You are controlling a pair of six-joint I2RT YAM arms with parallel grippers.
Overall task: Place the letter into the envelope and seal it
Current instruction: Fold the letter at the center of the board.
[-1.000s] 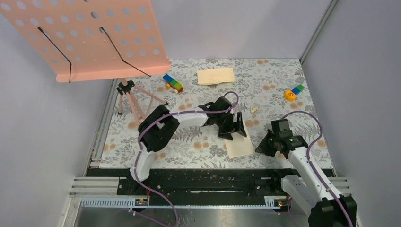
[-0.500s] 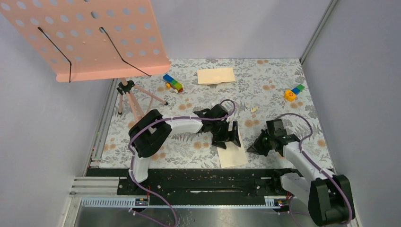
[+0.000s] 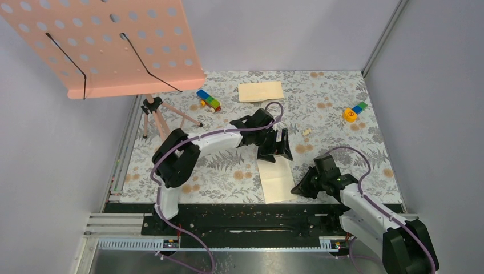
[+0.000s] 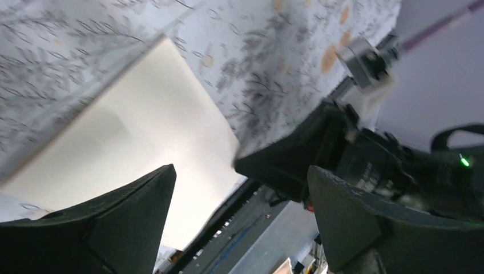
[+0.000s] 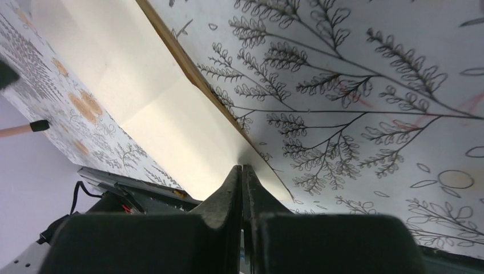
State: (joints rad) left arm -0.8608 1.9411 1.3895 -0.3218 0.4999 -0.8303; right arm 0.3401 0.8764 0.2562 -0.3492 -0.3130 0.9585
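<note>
The flowered table (image 3: pixel 342 148) bears the letter (image 3: pixel 277 180), a blank, pale cream oblong with a faint crease across it. It lies flat by the near edge, between the arms. The tan envelope (image 3: pixel 261 91) lies well apart at the far side. The left gripper (image 3: pixel 277 154) is spread wide over the letter's far end. The right gripper (image 3: pixel 295 190) is pressed together, its tip touching the letter's right edge.

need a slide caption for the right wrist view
Shut right end effector at the edge of the cream letter on the floral table
</note>
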